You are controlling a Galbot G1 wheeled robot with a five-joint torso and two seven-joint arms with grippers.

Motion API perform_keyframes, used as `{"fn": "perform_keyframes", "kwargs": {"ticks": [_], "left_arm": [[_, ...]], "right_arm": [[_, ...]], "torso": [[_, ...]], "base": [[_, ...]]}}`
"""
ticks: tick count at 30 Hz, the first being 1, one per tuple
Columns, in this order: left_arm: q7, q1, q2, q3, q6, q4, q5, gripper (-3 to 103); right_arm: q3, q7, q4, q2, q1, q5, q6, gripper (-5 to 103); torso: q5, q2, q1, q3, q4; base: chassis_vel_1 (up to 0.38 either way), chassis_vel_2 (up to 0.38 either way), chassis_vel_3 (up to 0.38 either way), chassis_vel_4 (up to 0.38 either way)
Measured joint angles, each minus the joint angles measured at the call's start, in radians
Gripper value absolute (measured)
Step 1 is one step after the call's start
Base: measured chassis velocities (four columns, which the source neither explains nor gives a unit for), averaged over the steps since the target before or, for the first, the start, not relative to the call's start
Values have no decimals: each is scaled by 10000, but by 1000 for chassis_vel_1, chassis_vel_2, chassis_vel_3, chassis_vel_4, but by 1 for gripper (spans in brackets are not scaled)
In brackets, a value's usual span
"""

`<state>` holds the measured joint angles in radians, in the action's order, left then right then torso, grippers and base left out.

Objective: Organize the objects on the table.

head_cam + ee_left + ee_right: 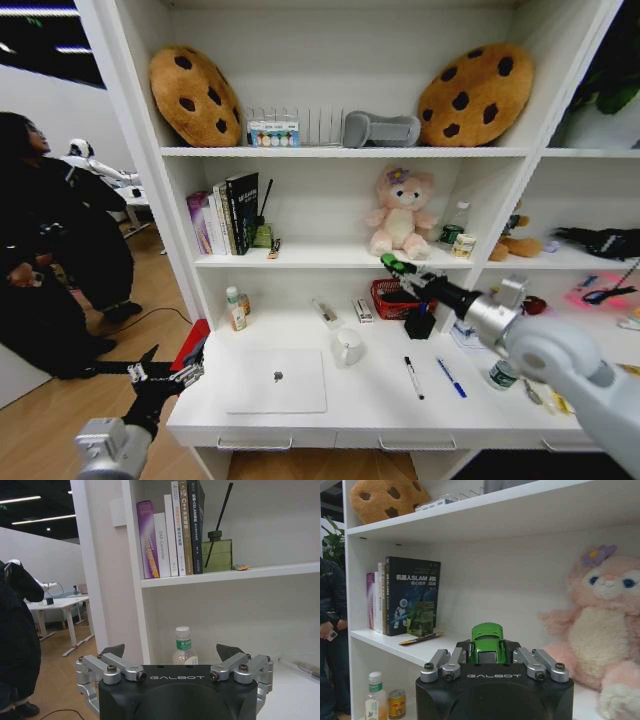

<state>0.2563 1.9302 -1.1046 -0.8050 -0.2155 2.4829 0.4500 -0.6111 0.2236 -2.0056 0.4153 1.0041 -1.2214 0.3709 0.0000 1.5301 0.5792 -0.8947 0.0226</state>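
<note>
My right gripper [398, 267] is raised in front of the middle shelf, just below the pink bear, and is shut on the tiny green toy car [390, 262]. The car [487, 641] sits between the fingers of the right gripper [487, 652] in the right wrist view. On the white table [370, 405] lie the silver laptop [277, 381], closed, then the black marker [412, 377] and the blue pen [450, 378] side by side to its right. My left gripper [165, 372] hangs open off the table's left end, with nothing in the left gripper [171, 655].
A white mug [348, 347], a red basket [392, 298], a black holder [420, 323] and a small bottle [235, 308] stand at the table's back. Books [225, 213] and a pink plush bear [402, 212] occupy the shelf. A person [45, 250] stands far left.
</note>
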Motion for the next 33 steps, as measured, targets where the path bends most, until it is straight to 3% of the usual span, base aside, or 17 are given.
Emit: {"fn": "perform_keyframes", "kwargs": {"ticks": [5, 8, 11, 15, 17, 20, 22, 33], "left_arm": [[0, 0, -1, 0, 0, 1, 0, 100], [-1, 0, 0, 0, 0, 0, 0, 100], [-1, 0, 0, 1, -1, 0, 1, 100], [0, 0, 0, 1, -2, 0, 0, 100], [-3, -1, 0, 2, -1, 0, 0, 100], [8, 0, 0, 0, -1, 0, 0, 100], [1, 0, 0, 0, -1, 0, 0, 100], [0, 0, 0, 0, -2, 0, 0, 100]], "right_arm": [[1162, 866, 1184, -164, -1607, 93, 50, 35], [3003, 1540, 2196, 314, -3715, 255, 237, 35], [3917, 1729, 2633, 856, -4494, 434, 347, 35], [4870, 1770, 3110, 1555, -5219, 747, 419, 35], [5797, 1717, 3814, 2506, -5962, 1297, 436, 35], [6123, 1660, 4123, 2872, -6307, 1498, 432, 35], [7056, 1543, 5014, 3683, -7370, 1845, 371, 35], [8747, 1478, 6390, 4462, -8821, 2024, 323, 35]], "torso": [[2, -1, 0, -1, 2], [-1, 0, 0, 0, 0], [1, -1, 0, 0, 0], [-1, 0, 0, 1, 0], [3, -2, 0, 0, -2], [0, -1, 1, 0, 0], [-3, -2, 1, 0, -4], [-2, 0, -1, 1, 0]], "base": [[0, 0, 0, 0], [0, 0, 0, 0], [0, 0, 0, 0], [0, 0, 0, 0], [0, 0, 0, 0], [0, 0, 0, 0], [0, 0, 0, 0], [0, 0, 0, 0]]}}
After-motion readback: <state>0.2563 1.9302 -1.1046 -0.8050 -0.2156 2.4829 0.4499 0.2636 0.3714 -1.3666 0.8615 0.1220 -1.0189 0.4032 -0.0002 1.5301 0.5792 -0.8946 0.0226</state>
